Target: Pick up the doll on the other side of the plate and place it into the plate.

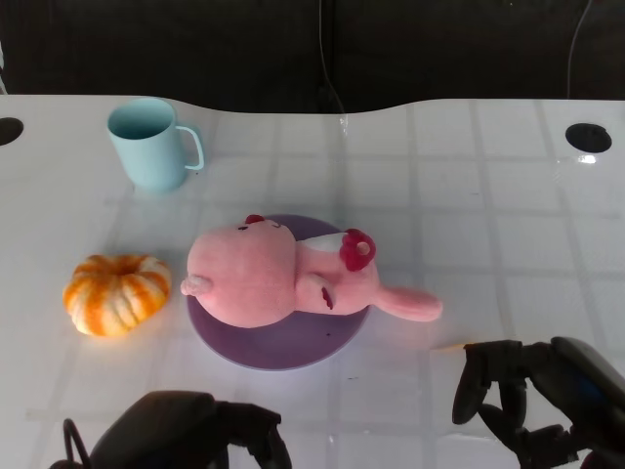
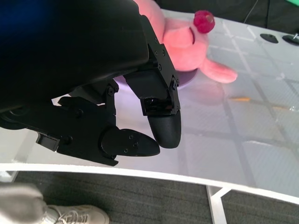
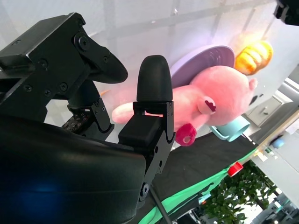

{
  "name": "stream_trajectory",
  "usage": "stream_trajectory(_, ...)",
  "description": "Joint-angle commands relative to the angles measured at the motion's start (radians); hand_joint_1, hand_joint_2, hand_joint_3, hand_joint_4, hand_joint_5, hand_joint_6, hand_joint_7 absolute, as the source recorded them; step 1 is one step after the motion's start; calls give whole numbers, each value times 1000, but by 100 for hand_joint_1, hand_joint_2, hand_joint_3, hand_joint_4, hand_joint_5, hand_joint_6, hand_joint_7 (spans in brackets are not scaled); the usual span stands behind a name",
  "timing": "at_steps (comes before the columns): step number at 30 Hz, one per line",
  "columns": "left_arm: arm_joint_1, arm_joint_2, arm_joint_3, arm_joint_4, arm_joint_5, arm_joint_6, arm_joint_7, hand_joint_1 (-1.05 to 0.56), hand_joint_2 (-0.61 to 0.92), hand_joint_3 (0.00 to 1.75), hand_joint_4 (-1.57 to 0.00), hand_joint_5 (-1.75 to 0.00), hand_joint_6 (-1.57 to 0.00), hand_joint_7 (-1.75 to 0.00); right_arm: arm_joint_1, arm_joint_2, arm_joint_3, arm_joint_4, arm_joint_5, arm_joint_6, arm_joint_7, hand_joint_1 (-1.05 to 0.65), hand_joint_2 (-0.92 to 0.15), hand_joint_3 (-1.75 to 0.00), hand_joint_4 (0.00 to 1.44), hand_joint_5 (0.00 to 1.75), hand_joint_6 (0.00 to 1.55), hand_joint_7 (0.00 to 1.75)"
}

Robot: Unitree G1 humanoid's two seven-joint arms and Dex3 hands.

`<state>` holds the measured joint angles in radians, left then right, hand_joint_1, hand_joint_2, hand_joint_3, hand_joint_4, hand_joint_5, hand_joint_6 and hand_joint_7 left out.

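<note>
A pink plush doll [image 1: 283,276] with a magenta bow lies on its side across the purple plate [image 1: 273,344], one leg hanging over the plate's right rim onto the table. The doll [image 2: 187,42] also shows past my left hand's fingers [image 2: 161,126], and the doll [image 3: 210,98] and plate [image 3: 205,58] show past my right hand's fingers [image 3: 154,88]. My left hand [image 1: 195,430] rests low at the near table edge, holding nothing. My right hand [image 1: 532,396] hovers at the lower right, fingers apart and empty, a short way from the doll's leg.
A light blue mug [image 1: 151,144] stands at the back left. An orange-and-white pumpkin [image 1: 115,293] sits left of the plate. Two dark holes [image 1: 588,138] mark the table's far corners. A small orange speck [image 1: 451,345] lies near my right hand.
</note>
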<state>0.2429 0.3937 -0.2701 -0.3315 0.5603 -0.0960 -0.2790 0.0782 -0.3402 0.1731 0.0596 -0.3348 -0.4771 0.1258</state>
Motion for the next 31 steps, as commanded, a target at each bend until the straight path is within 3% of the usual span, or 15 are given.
stream_trajectory(1, -14, 12, 1, -5, 9, 14, -11, -30, 92, 26, -78, -115, -85, -72, -11, -4, -12, 3, 23, 11, 12, -1, -34, -128, 80, 168, 85, 121)
stream_trajectory(11, -14, 21, 12, -38, 9, 25, -21, -32, 92, 26, -79, -123, -87, -73, -4, -24, -12, -93, 18, 59, 72, 6, -40, -122, 77, 172, 79, 128)
stream_trajectory(18, -14, 22, 20, -56, 0, 38, -31, -30, 92, 32, -75, -131, -83, -80, -14, -27, -17, -136, 23, 119, 117, 10, -32, -129, 81, 174, 83, 129)
stream_trajectory(22, -11, 29, 19, -77, 2, 48, -46, -30, 92, 33, -73, -134, -81, -82, -22, -29, -20, -135, 23, 111, 123, 9, -27, -135, 86, 167, 85, 126)
stream_trajectory(31, 12, 30, 34, -101, -4, 42, -47, -29, 92, 35, -71, -137, -79, -84, -24, -52, -19, -188, 12, 169, 168, 9, -25, -136, 91, 169, 89, 125)
